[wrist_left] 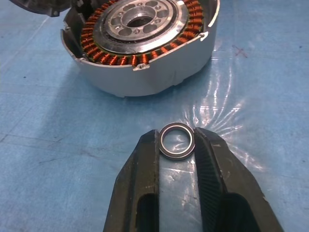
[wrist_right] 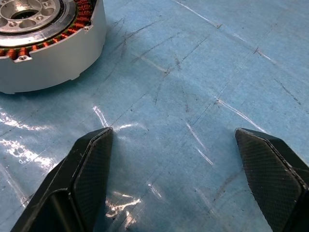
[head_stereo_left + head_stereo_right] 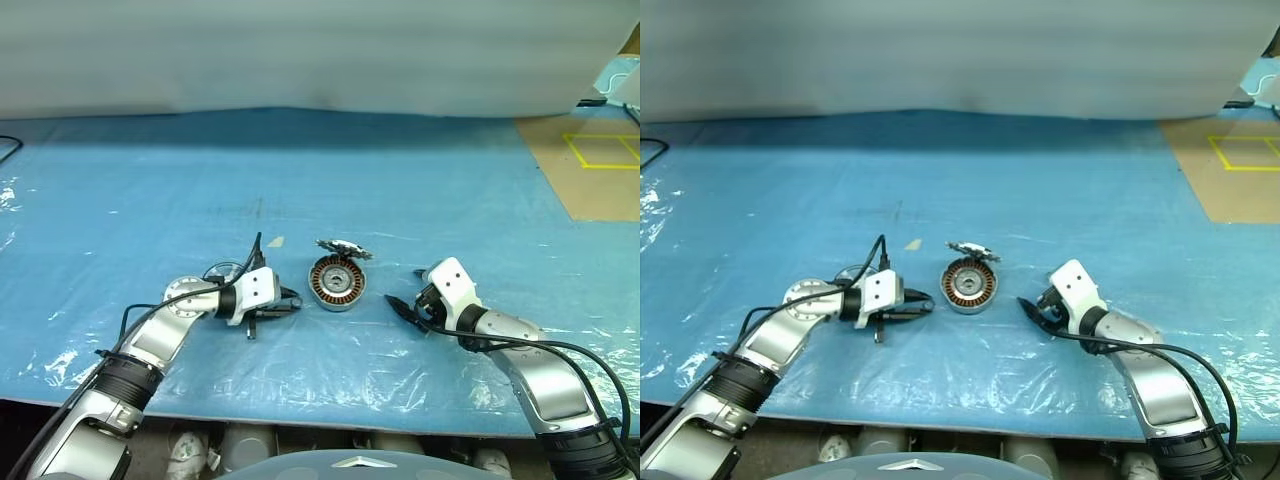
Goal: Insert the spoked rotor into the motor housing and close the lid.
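Two grippers, one housing, one small ring: stock as it stands.

Item: my left gripper (image 1: 176,141), fingers drawn in against a small thin ring (image 1: 177,140), pinching it by its outer edge at the very tips. The ring sits low, at or just above the blue sheet (image 3: 420,190); I cannot tell whether it is lifted.

Item: my right gripper (image 2: 174,140), jaws spread wide, holding nothing, resting low just beside the housing on its other side.

Item: motor housing (image 1: 145,63), on the sheet between my two grippers, open, copper windings (image 1: 116,50) ringing a silver hub (image 1: 137,17). It lies near the ring, not touching it.

Item: lid (image 3: 343,247), tipped up at the far edge of the housing, apparently attached there.

Item: spoked rotor. A silvery round shape (image 3: 222,271) shows behind my left wrist; too hidden to say whether that is it.

Handling note, as I judge it: the ring is thin and gripped only at the fingertips, so it could twist or flick out. Best to keep the pinch centred across its widest part, lift straight, carry it level, and lower it square over the hub rather than at a slant. The right gripper is well placed to steady the housing wall if it slides on the slick sheet.
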